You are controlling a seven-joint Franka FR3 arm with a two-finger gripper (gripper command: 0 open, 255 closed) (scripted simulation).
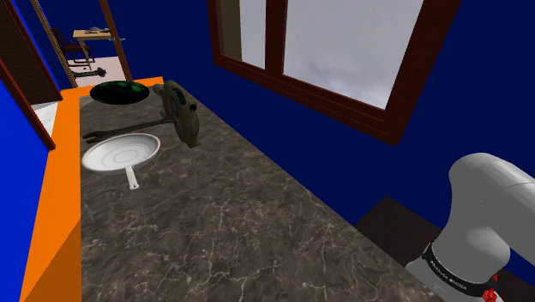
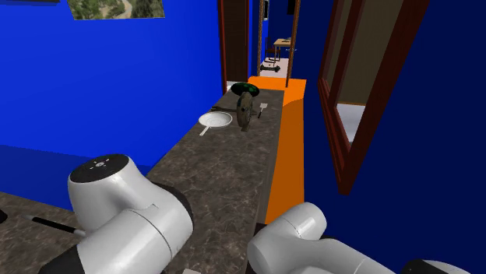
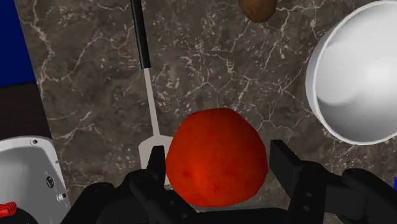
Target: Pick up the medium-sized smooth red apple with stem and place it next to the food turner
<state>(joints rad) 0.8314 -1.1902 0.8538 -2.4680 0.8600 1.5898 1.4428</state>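
Clamping the red apple (image 3: pixel 215 156) in the gripper (image 3: pixel 219 167): fingers (image 3: pixel 284 162) spread wide and pressing on its two flanks at the widest part, by the look of it. Hovering low over the marbled countertop (image 3: pixel 210 70), with the apple overlapping one edge of the food turner (image 3: pixel 151 121) blade, so right beside the target. Not managing to tell whether it is resting on the stone or hanging just above it.

Judging the apple rigid, smooth and fairly light. Expecting the round skin to slip under flat pads and bruise under a hard squeeze. Recommending a hold across the equator, centred, with moderate force.

Getting from the wrist view the close detail: the turner's black handle, a white bowl (image 3: pixel 356 76) on the far side of the apple, a brown lump (image 3: pixel 257 7) beyond the handle.

Getting from the shoulder view the wider layout instead: white pan (image 1: pixel 120 154) and dark green dish (image 1: pixel 116 90) at upper left, window (image 1: pixel 343 43) at upper right, arm (image 1: pixel 480 223) at lower right.

Getting from the second exterior view the orange counter edge (image 2: pixel 284 148) running up mid-frame.
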